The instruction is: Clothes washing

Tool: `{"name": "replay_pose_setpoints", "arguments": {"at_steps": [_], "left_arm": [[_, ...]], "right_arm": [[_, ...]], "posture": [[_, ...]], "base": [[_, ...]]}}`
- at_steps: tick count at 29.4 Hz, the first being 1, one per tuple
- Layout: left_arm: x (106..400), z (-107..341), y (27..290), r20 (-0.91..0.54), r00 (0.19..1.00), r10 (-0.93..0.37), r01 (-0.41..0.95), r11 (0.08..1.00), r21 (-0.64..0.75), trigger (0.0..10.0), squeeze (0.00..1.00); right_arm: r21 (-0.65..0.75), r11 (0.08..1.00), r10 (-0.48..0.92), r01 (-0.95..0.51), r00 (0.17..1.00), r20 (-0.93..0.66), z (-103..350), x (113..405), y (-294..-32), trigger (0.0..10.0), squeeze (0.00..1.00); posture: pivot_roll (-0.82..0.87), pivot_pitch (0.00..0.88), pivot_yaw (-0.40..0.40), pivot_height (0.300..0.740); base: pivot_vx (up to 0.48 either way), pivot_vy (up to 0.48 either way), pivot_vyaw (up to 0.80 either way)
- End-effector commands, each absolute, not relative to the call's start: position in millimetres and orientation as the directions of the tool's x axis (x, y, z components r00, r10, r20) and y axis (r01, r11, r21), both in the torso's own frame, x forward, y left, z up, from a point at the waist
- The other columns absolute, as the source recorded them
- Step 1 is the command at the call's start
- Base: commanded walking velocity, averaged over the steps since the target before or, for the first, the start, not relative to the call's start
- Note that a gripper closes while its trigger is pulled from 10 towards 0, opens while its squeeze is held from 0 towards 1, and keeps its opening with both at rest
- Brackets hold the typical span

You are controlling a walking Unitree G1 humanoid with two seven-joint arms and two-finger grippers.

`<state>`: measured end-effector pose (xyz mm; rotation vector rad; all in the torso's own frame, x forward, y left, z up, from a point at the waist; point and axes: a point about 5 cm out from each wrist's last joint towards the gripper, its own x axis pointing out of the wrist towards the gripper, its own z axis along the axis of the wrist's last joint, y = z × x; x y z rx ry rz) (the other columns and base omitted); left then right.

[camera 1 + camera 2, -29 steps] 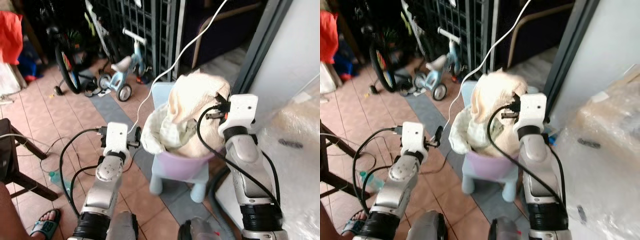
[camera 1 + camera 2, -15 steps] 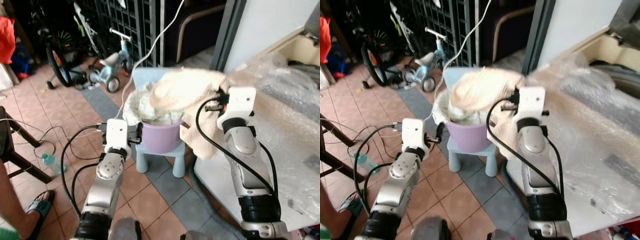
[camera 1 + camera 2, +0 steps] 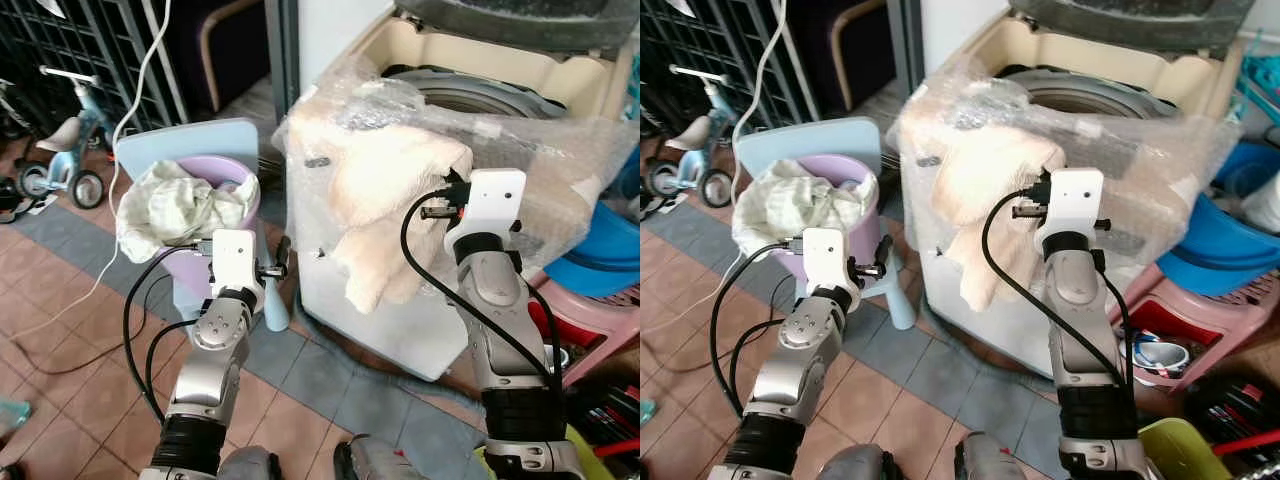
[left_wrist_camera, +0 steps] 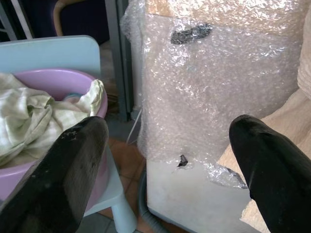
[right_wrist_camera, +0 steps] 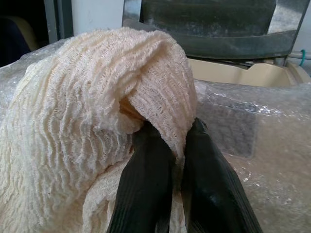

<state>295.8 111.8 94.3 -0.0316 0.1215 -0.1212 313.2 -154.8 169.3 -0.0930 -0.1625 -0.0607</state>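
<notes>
Your right gripper (image 5: 167, 145) pinches one cream knitted garment (image 3: 390, 190), which hangs just ahead of it against one bubble-wrapped washing machine (image 3: 520, 150). Your left gripper (image 4: 167, 160) is spread wide; one purple basin (image 3: 245, 195) of laundry sits beside it.

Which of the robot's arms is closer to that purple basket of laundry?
The left. Its end effector hovers open just beside the purple basket, while the right end effector, off toward the washing machine, grips a cream towel.

— What is hidden at the washer (image 3: 480, 90)?
— Part of its front is masked by bubble wrap (image 4: 218, 87) and the cloth (image 5: 82, 121).
— And the basin (image 3: 238, 200)?
— Its inside is covered by laundry (image 3: 175, 205).
</notes>
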Motion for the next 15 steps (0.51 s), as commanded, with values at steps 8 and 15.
{"name": "replay_pose_setpoints", "arguments": {"at_steps": [8,15], "left_arm": [[298,96,126,-0.128,0.989,-0.076,0.069,0.996,-0.061,10.0,0.00],[297,100,134,-0.095,0.995,-0.039,0.034,0.998,-0.052,10.0,0.00]], "right_arm": [[-0.069,0.997,-0.025,0.040,0.979,0.203,178,313,-148,10.0,0.00],[-0.089,0.995,-0.015,0.035,0.977,0.213,182,314,-149,10.0,0.00]], "posture": [[-0.02,0.104,0.020,0.740],[-0.03,0.104,0.021,0.740]], "base": [[0.000,0.480,-0.54],[0.000,0.329,0.00]]}}
